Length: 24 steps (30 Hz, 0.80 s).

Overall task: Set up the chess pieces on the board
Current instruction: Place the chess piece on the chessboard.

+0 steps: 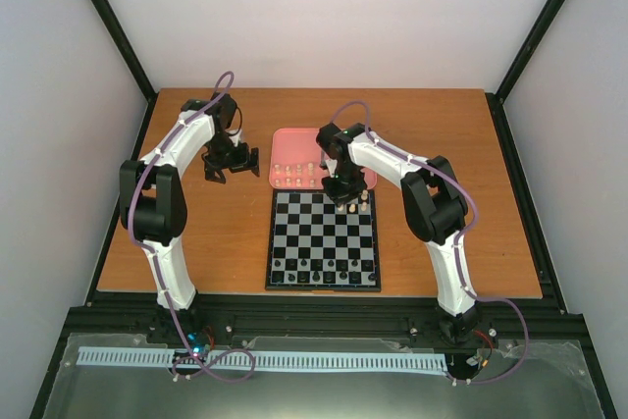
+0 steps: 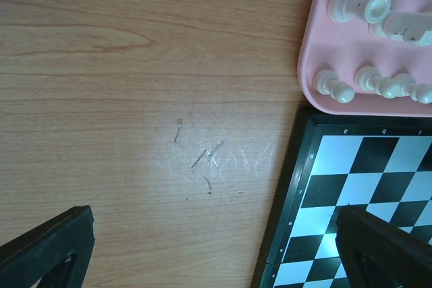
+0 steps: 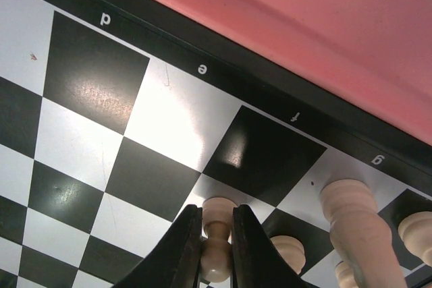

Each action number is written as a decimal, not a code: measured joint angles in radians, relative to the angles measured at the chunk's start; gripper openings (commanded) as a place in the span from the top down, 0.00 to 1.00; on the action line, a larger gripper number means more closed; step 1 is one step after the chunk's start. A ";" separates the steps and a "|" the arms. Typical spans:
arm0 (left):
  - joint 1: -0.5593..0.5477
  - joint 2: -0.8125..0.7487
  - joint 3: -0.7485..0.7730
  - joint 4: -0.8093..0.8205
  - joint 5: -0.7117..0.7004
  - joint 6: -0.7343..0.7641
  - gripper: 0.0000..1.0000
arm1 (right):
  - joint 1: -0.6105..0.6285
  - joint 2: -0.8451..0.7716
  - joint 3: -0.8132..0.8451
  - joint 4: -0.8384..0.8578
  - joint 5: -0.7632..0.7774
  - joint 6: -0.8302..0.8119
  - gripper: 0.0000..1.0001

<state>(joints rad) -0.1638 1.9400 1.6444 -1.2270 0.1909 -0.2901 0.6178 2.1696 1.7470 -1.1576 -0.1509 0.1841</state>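
Chess piece [image 3: 217,234] stands clamped upright within the right hand [image 3: 216,215].

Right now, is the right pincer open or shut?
The right pincer is shut on a cream chess piece. In the right wrist view its fingers squeeze the piece's waist from both sides, over the board.

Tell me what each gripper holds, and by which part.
The right gripper pinches a cream chess piece by its narrow stem, just below the head. The left gripper is open, holding nothing.
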 measured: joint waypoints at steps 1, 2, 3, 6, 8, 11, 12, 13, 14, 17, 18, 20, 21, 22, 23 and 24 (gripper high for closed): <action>0.000 0.000 0.000 0.000 0.000 0.000 0.00 | 0.000 0.000 0.000 0.000 0.000 0.000 0.88; 0.000 0.000 0.000 0.000 0.000 0.000 0.00 | 0.000 0.000 0.000 0.000 0.000 0.000 0.88; 0.000 0.000 0.000 0.000 0.000 0.000 0.00 | 0.000 -0.001 -0.001 0.000 0.000 0.000 0.87; 0.000 0.000 0.000 0.000 0.000 0.000 0.00 | 0.000 -0.004 -0.007 0.002 -0.001 0.000 0.85; 0.000 0.000 0.000 0.000 0.000 0.000 0.00 | 0.000 -0.005 -0.008 0.002 -0.004 0.000 0.85; 0.000 0.000 0.000 0.000 0.000 0.000 0.00 | 0.001 -0.005 -0.009 0.001 -0.006 -0.001 0.81; 0.000 0.000 0.000 0.000 0.000 0.000 0.00 | 0.001 -0.005 -0.010 0.000 -0.007 -0.001 0.79; 0.000 0.000 0.000 0.000 0.000 0.000 0.00 | 0.001 -0.005 -0.011 -0.002 -0.008 -0.001 0.77; 0.000 0.000 0.000 0.000 0.000 0.000 0.00 | 0.002 -0.005 -0.011 -0.003 -0.008 -0.002 0.75; 0.000 0.000 0.000 0.000 0.000 0.000 0.00 | 0.004 -0.005 -0.012 -0.006 -0.010 -0.004 0.69; 0.000 0.000 0.000 0.000 0.001 0.000 0.00 | 0.005 -0.005 -0.012 -0.005 -0.011 -0.003 0.68; 0.000 0.000 0.000 0.000 0.001 0.000 0.00 | 0.006 -0.005 -0.012 -0.005 -0.011 -0.005 0.66; 0.000 0.000 0.000 0.000 0.001 0.000 0.00 | 0.006 -0.005 -0.012 -0.005 -0.011 -0.005 0.66; 0.000 0.000 0.000 0.000 0.001 0.000 0.00 | 0.006 -0.005 -0.012 -0.005 -0.011 -0.004 0.65; 0.000 0.000 0.000 0.000 0.001 0.000 0.00 | 0.006 -0.005 -0.012 -0.005 -0.012 -0.005 0.64; 0.000 0.000 0.000 0.000 0.001 0.000 0.00 | 0.006 -0.005 -0.012 -0.005 -0.012 -0.005 0.63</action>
<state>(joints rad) -0.1642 1.9400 1.6444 -1.2270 0.1917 -0.2901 0.6235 2.1647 1.7351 -1.1625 -0.1627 0.1787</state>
